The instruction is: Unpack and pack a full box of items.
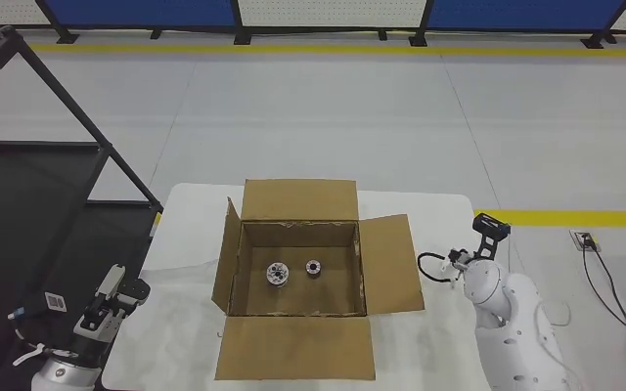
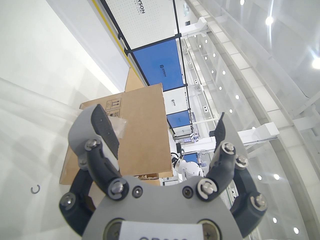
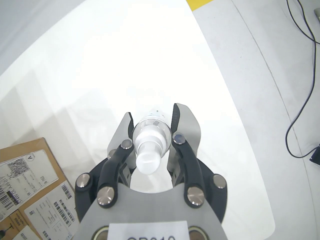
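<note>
Box (image 1: 298,200) sits open on the surface (image 1: 196,225), two items (image 1: 279,274) inside. Right claw (image 3: 152,112) pinches a clear bottle (image 3: 151,136) over the surface right of it, seemingly to put it in the box; left claw (image 2: 160,112) hangs spread, near left.

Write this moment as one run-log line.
right gripper: shut on clear plastic bottle with white cap, over white table | left gripper: open, empty | open brown cardboard box: two small round parts inside

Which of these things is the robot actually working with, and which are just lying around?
Job: cardboard box; two round items inside it; clear bottle in the right jaws.
Lying about: small C-shaped clip; floor socket; black rack.
</note>
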